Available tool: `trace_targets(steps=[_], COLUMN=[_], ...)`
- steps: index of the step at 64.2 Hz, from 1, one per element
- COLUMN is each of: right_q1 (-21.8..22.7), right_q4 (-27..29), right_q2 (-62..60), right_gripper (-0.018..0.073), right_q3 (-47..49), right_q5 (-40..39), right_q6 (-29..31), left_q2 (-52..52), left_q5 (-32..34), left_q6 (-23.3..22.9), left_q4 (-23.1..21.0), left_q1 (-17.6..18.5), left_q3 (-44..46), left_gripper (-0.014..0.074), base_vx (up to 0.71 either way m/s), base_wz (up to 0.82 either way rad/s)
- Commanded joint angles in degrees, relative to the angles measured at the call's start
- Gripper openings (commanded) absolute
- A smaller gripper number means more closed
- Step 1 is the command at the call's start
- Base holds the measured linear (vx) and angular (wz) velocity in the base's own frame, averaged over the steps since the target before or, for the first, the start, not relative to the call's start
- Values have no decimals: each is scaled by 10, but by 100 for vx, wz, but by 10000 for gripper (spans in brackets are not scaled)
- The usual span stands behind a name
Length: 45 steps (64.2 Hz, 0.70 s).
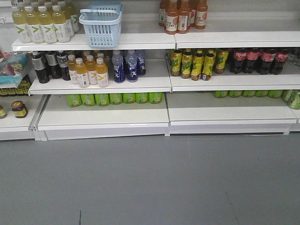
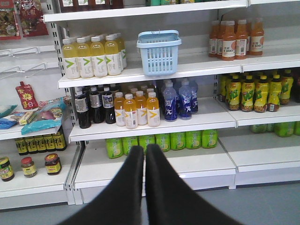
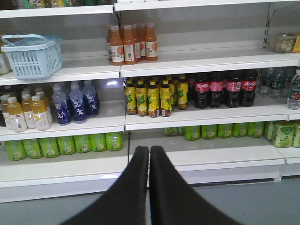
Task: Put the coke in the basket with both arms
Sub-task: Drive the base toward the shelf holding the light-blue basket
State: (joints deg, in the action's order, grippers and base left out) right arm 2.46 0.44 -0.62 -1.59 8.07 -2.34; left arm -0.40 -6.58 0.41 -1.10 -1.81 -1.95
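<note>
Front view: neither arm shows here. The basket [image 1: 101, 28] stands upright on the top shelf [image 1: 140, 41], between yellow bottles [image 1: 40, 23] and orange bottles [image 1: 183, 16]. It is light blue with slotted sides, and its thin handle is folded down over the front rim. Its inside is hard to make out.

Left wrist view: the left gripper [image 2: 144, 151] has its two black fingers pressed together, with nothing between them. The basket [image 2: 159, 61] lies above the tips and a little to their right, well apart from them, with the yellow bottles [image 2: 91, 56] up and to the left. The fingers hide part of the lowest shelf behind them, and the arm itself is cut off at the bottom edge.

Right wrist view: the right gripper [image 3: 149, 152] is likewise closed tip to tip and holds nothing. The basket [image 3: 30, 58] is far up and to the left, its left side just inside the edge. Dark cola bottles [image 3: 225, 89] with red labels stand up and to the right.
</note>
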Motion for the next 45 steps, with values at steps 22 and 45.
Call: trace_targets(steps=[22,45], right_q1=[3,3], right_q4=[-4,-4], right_q2=[-10,-10], right_gripper=[-9,-9], right_q3=[-7,-7], right_q5=[-45,-45], right_q6=[2,2], left_q2=[-11,-11], left_q5=[45,45], left_q6=[-10,-10], left_q4=[-4,-4], left_q1=[-1,-1], left_q3=[1,1], left_gripper=[-6,-6], base_vx=[0,0], base_wz=[0,0])
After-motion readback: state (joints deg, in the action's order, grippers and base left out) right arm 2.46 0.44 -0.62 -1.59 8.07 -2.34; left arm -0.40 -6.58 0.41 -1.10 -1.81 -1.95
